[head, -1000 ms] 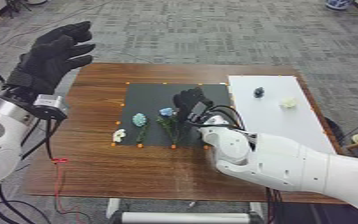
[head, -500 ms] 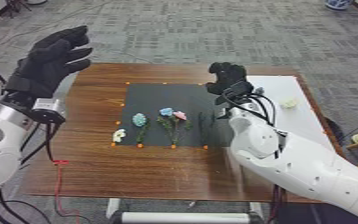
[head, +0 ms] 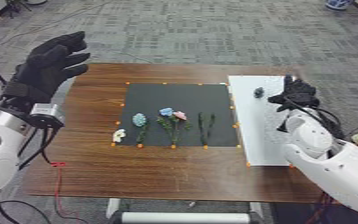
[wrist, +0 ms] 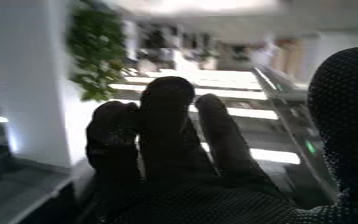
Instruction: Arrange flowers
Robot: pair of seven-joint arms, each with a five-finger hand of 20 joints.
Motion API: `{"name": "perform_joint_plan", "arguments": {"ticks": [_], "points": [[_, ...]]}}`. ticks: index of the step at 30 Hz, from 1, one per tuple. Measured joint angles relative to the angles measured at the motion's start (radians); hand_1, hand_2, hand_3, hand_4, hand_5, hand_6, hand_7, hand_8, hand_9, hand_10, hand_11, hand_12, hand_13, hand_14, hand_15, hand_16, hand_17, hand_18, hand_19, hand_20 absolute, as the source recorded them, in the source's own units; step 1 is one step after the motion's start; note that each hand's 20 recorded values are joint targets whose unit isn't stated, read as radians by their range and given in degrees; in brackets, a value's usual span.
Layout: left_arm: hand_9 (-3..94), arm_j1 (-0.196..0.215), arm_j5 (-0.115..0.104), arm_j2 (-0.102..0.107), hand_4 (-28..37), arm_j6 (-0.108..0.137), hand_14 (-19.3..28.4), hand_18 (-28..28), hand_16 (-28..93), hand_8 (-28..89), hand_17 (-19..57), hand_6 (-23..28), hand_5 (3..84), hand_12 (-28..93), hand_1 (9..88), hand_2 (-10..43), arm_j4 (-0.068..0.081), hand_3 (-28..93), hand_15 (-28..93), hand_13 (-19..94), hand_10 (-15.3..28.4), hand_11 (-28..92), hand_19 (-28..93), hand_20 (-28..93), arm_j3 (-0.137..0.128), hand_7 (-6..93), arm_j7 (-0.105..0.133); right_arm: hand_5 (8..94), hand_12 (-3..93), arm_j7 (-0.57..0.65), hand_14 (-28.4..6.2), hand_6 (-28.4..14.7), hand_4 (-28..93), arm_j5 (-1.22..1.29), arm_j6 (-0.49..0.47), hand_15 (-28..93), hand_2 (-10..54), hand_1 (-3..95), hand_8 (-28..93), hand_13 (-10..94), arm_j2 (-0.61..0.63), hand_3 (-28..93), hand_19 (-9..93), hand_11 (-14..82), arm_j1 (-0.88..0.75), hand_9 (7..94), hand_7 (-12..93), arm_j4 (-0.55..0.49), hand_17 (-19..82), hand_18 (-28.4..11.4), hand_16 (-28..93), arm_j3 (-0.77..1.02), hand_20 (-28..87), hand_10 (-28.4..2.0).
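The right hand has just been carried rightward, off the mat and across the board; the dark bloom, partly covered half a second ago, is now exposed just left of the hand, and the bare stems are left well to its left; by this, the next bloom for those stems is probably being sought, the pale bloom being the likelier choice. Farther left of the hand, the blue bloom and the pink bloom are set together at their stems' tops, with the teal bloom and the white bloom beyond them; the arrangement is judged about half made. The right hand is held wide, fingers loosely extended, thumb apart, nothing seen gripped; the left hand is kept raised, likewise wide and unladen. The pale bloom's former place is masked by the right hand; whether it is lying there, touched or shifted, cannot be told, nor can the palm's underside be made out.
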Motion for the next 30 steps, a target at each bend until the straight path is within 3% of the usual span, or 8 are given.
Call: {"name": "perform_joint_plan", "arguments": {"ticks": [3, 4, 9, 11, 13, 20, 26, 30], "points": [[17.1, 0.003, 0.0, -0.002, -26.7, 0.0, 12.7, 18.8, -5, -10, -10.3, 1.8, 24.1, 19, 26.1, -1.5, 0.0, 69, 44, 8, 9.4, 23, 39, 10, 0.0, 19.5, 0.0, 32.1, 17.3, 0.009, -10.7, -8.5, -28, 0.009, -0.002, 85, -9.5, 24.7, -8, 57, 0.001, 84, 91, 13.3, 0.0, 38.7, 14, 0.037, 35, -20.8, 26, -0.044, 49, -17.0], [17.2, 0.004, 0.0, -0.002, -26.6, 0.0, 12.7, 18.8, -5, -10, -10.3, 1.8, 24.1, 19, 26.1, -1.5, 0.0, 69, 44, 8, 9.4, 23, 39, 10, 0.0, 19.5, 0.0, 34.1, 16.4, 0.009, -10.5, -8.0, -28, 0.014, -0.002, 85, -9.5, 25.7, -8, 59, 0.001, 85, 91, 13.6, 0.0, 41.2, 14, 0.047, 36, -20.9, 27, -0.055, 49, -14.7], [17.2, 0.015, 0.0, -0.004, -26.6, -0.001, 12.8, 18.9, -5, -10, -10.3, 1.9, 24.2, 19, 26.0, -1.6, -0.003, 69, 44, 8, 9.4, 23, 39, 10, -0.011, 19.4, -0.001, 54.0, 16.2, 0.007, -7.5, -1.4, -28, 0.018, 0.001, 83, -9.5, 39.7, -13, 67, -0.011, 88, 93, 21.5, 0.022, 61.6, 23, 0.085, 42, -20.1, 30, -0.076, 54, -8.9], [17.2, 0.022, 0.0, -0.007, -26.7, -0.001, 12.8, 18.9, -5, -10, -10.3, 1.8, 24.1, 19, 26.0, -1.6, -0.006, 69, 44, 8, 9.3, 23, 39, 10, -0.019, 19.5, -0.001, 61.4, 33.8, 0.007, -6.3, 0.6, -28, 0.009, 0.013, 83, -9.5, 47.9, -6, 71, -0.017, 83, 93, 15.5, 0.046, 73.9, 32, 0.112, 44, -19.7, 32, -0.095, 57, -6.0], [17.1, 0.035, 0.0, -0.013, -26.7, 0.0, 12.8, 18.9, -5, -10, -10.3, 1.8, 24.1, 19, 26.0, -1.6, -0.012, 69, 44, 8, 9.3, 23, 39, 10, -0.032, 19.4, 0.0, 68.6, 45.0, 0.008, -5.3, 2.1, -28, -0.006, 0.031, 83, -9.5, 53.7, -1, 73, -0.02, 81, 93, 17.8, 0.064, 82.2, 41, 0.135, 47, -19.3, 33, -0.107, 59, -4.4], [17.1, 0.134, 0.001, -0.06, -26.8, 0.019, 12.7, 18.9, -5, -10, -10.4, 1.8, 24.1, 19, 26.1, -1.6, -0.048, 69, 44, 8, 9.4, 23, 39, 10, -0.097, 19.5, 0.013, 76.0, 47.3, -0.005, -4.8, 2.2, -28, -0.042, 0.15, 82, -9.5, 55.3, -3, 75, -0.011, 82, 93, 19.1, 0.063, 86.2, 39, 0.127, 48, -19.6, 34, -0.154, 61, -4.4], [17.1, 0.216, 0.002, -0.126, -26.8, 0.047, 12.7, 18.8, -5, -10, -10.3, 1.9, 24.0, 19, 26.1, -1.6, -0.062, 69, 44, 8, 9.4, 23, 39, 10, -0.112, 19.5, 0.026, 77.5, 47.5, -0.05, -4.6, 1.6, -28, -0.058, 0.252, 83, -9.5, 55.1, -3, 76, 0.006, 84, 93, 19.9, 0.061, 86.7, 38, 0.051, 49, -19.7, 34, -0.204, 62, -4.8], [17.1, 0.249, 0.003, -0.155, -26.8, 0.055, 12.7, 18.7, -5, -10, -10.3, 1.8, 24.1, 19, 26.1, -1.6, -0.065, 69, 44, 8, 9.3, 23, 39, 10, -0.117, 19.6, 0.028, 77.6, 47.6, -0.078, -4.4, 1.6, -28, -0.062, 0.318, 83, -9.5, 55.0, -3, 76, 0.014, 84, 93, 20.3, 0.07, 86.7, 38, -0.012, 49, -19.8, 35, -0.228, 63, -4.9]]}}
